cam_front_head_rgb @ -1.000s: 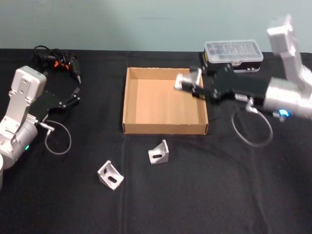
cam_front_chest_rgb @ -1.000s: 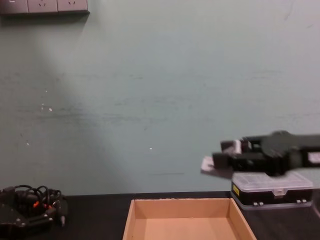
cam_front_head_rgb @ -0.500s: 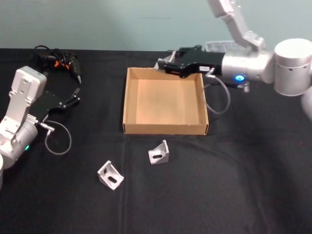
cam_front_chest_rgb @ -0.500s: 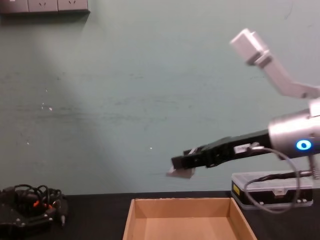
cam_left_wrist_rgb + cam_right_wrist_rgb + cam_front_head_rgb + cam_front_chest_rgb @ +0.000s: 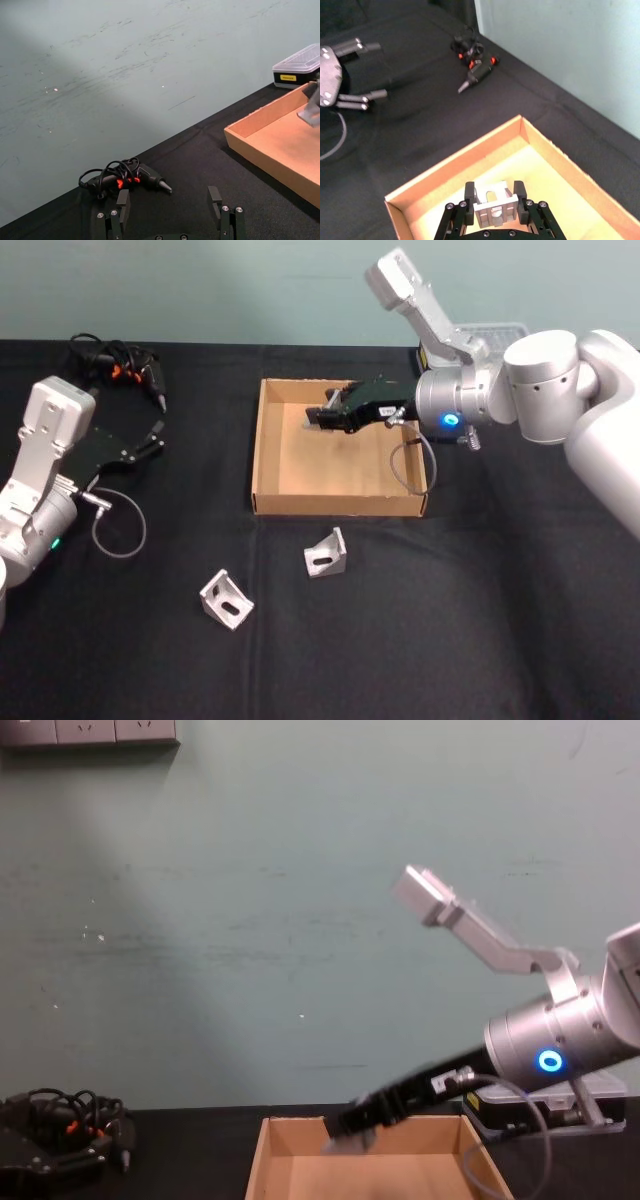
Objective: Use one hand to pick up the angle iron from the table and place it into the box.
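The left gripper (image 5: pixel 152 438) sits parked at 9 o'clock on the table (image 5: pixel 500 620), its fingers (image 5: pixel 122 206) spread wide and holding nothing. Two spare brackets (image 5: pixel 327 554) lie on the cloth at 6 and 7 o'clock of the box (image 5: pixel 340 505), well clear of the work.

The step in hand looks like the release. The right gripper (image 5: pixel 320 420) reaches in from 3 o'clock and hangs over the box's floor, a little toward 12 o'clock of its middle. To do this well, I judge it should go straight down until the piece is close to the cardboard. Then it should part its fingers just enough to free the metal and lift straight up, staying off the wall at 12 o'clock. Letting go from height risks a bounce or a tipped piece. The iron does not touch the floor yet.

The right gripper's fingers (image 5: pixel 469 189) are closed narrowly on the angle iron (image 5: pixel 495 207), one against each side, with the slotted face pointing outward.
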